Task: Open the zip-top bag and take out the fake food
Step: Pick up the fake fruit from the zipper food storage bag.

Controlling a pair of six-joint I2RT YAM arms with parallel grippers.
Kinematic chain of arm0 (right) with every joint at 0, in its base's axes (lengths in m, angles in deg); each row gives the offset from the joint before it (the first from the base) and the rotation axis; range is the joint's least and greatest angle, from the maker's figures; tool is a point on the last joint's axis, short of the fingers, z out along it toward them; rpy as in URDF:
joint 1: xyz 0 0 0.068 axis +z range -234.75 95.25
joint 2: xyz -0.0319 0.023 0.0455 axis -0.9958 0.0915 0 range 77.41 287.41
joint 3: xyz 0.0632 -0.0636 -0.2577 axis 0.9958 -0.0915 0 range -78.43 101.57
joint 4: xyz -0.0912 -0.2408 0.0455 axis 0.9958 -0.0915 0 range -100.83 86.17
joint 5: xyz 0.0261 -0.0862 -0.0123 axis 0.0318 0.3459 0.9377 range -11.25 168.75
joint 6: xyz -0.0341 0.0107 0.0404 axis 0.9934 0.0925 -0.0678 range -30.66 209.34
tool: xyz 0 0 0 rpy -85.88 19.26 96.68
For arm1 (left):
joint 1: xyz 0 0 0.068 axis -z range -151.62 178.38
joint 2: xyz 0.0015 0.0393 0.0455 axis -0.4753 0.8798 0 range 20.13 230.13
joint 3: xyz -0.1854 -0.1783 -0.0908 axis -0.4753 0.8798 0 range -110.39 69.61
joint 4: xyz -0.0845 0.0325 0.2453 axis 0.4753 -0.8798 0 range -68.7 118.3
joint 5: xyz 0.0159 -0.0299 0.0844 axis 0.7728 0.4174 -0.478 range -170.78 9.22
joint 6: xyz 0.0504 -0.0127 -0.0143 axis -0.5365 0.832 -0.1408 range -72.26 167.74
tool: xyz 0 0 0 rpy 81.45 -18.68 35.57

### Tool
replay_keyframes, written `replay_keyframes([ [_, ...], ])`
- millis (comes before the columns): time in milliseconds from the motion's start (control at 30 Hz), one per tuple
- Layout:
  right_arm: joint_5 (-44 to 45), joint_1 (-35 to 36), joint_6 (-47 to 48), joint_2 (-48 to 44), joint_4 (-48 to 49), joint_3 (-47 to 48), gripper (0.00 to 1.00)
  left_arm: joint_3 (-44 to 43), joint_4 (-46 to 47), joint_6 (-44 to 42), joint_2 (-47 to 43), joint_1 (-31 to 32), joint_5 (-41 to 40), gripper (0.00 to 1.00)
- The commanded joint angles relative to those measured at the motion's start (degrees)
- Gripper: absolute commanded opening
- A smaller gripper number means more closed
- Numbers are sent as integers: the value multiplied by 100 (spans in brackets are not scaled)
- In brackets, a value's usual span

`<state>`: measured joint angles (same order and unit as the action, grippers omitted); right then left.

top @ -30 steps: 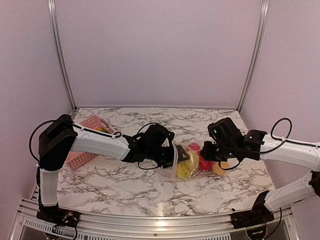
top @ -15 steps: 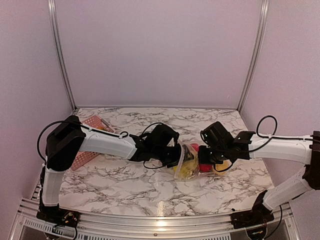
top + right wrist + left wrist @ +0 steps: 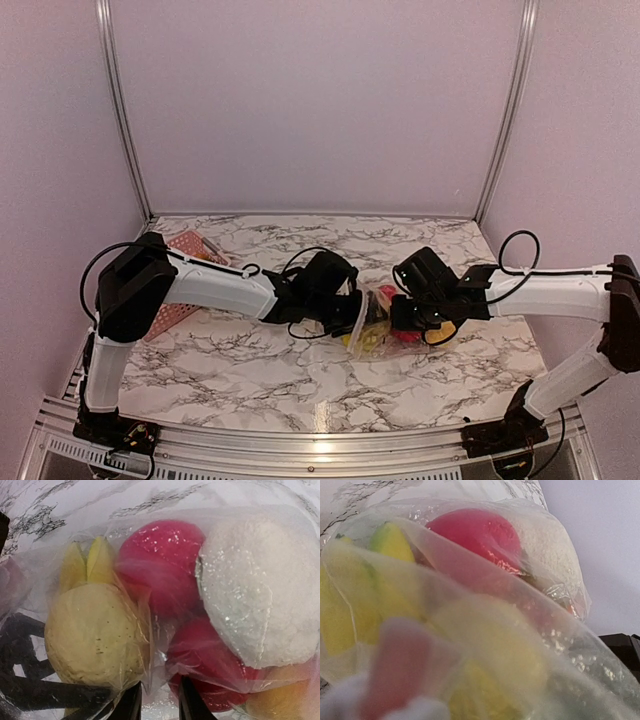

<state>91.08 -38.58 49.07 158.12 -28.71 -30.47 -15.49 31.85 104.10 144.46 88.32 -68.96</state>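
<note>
The zip-top bag (image 3: 373,318) lies on the marble table between my two grippers, with the fake food (image 3: 368,336) inside. My left gripper (image 3: 351,312) presses into the bag's left end. In the left wrist view the bag (image 3: 555,555) fills the frame over a red piece (image 3: 475,532) and a yellow-green piece (image 3: 390,542), and the jaws are hidden. My right gripper (image 3: 406,316) is at the bag's right side. In the right wrist view the right gripper (image 3: 160,706) stands slightly open, with a fold of plastic in the gap. Above it sit a pale yellow fruit (image 3: 92,632), a red-pink piece (image 3: 160,565) and a white grainy piece (image 3: 255,590).
A pink slatted basket (image 3: 188,243) stands at the table's left, partly behind my left arm. Metal posts (image 3: 120,110) and lilac walls enclose the back and sides. An orange piece (image 3: 272,702) shows in the bag's lower right corner.
Both grippers have closed in on the bag, the left moving right and the right moving left. The bag is now squeezed narrower between them.
</note>
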Motion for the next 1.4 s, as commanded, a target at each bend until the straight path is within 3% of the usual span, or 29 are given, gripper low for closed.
replay_keyframes([
  [0, -157, 67, 69, 101, 274, 85, 27, -161, -109, -86, 205, 39, -74, 78],
  [233, -219, 69, 42, 65, 294, 81, 30, -185, -48, -109, 225, 13, -248, 80],
  [567, 19, 59, -30, -276, -3, 75, 24, 160, 196, -334, -236, -35, -400, 63],
  [1367, 216, 59, -17, -651, -272, 221, 26, 1813, 219, -564, -1837, -35, -804, 62],
])
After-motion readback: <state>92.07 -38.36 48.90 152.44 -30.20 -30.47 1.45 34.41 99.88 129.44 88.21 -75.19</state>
